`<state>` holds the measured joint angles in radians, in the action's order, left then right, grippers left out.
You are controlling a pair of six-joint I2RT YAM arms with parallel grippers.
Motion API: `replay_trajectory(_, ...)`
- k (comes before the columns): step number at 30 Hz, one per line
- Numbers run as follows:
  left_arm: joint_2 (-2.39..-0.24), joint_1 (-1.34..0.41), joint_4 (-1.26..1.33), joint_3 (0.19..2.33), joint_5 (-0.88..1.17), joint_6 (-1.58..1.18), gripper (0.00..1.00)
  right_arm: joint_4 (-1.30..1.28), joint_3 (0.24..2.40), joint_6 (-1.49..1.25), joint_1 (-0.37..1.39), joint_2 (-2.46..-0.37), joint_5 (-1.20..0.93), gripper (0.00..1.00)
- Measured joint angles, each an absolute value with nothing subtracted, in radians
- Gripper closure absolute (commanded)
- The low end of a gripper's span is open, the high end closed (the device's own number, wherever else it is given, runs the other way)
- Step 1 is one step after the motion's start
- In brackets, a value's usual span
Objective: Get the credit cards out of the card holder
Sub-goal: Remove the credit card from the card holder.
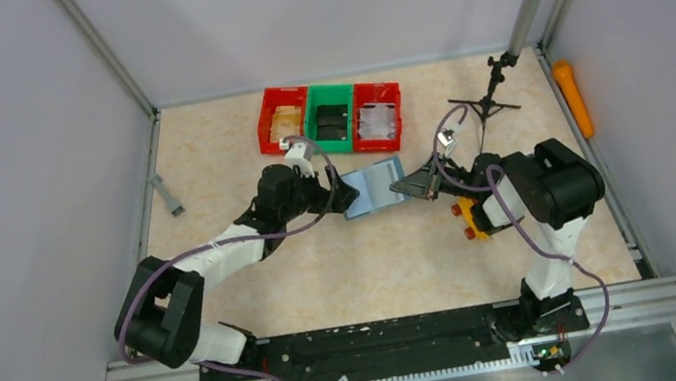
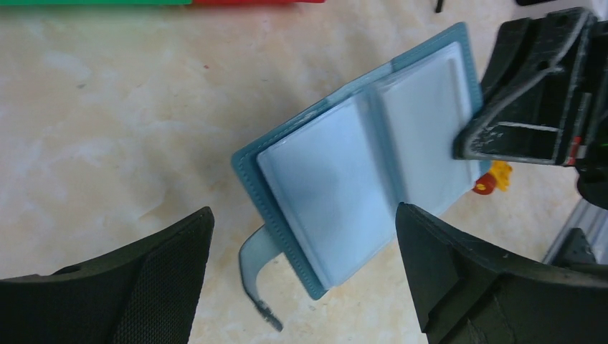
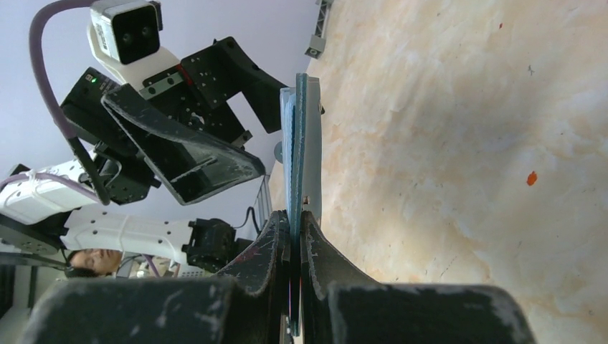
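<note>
Lining the far side of the table (image 1: pixel 346 270), three bins touch in a row: a red bin (image 1: pixel 283 118) with pale contents, a green bin (image 1: pixel 331 119) with dark pieces, and a second red bin (image 1: pixel 377 116) with clear ones. One card holder (image 1: pixel 372 187) is held open above mid-table, its edge pinched by the closed right gripper (image 3: pixel 294 222). The left gripper (image 2: pixel 305 213) gapes wide by the other end, holding nothing.
</note>
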<state>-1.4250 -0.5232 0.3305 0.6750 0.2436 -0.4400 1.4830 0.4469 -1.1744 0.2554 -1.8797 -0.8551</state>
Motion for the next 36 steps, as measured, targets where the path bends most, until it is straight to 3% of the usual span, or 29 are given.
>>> replay_trajectory(6,-1.462,-0.51,0.426,0.675,0.381,-0.49,0.14,1.489,0.447,-1.216,0.261,-1.899,-0.869,1.0)
replay_trajectory(16,-1.547,-0.467,0.475,0.672,0.447,-0.552,0.56,1.496,0.449,-1.188,0.277,-1.898,-0.876,1.0)
replay_trajectory(19,-1.546,-0.457,0.508,0.658,0.452,-0.569,0.75,1.479,0.458,-1.148,0.286,-1.888,-0.867,1.0)
replay_trajectory(24,-1.527,-0.45,0.579,0.631,0.489,-0.6,0.87,1.392,0.461,-1.071,0.303,-1.857,-0.838,0.99)
replay_trajectory(30,-1.527,-0.45,0.617,0.631,0.538,-0.612,0.91,1.296,0.472,-1.009,0.319,-1.835,-0.815,0.77)
replay_trajectory(36,-1.528,-0.451,0.571,0.636,0.533,-0.602,0.91,1.272,0.48,-0.975,0.34,-1.806,-0.819,0.65)
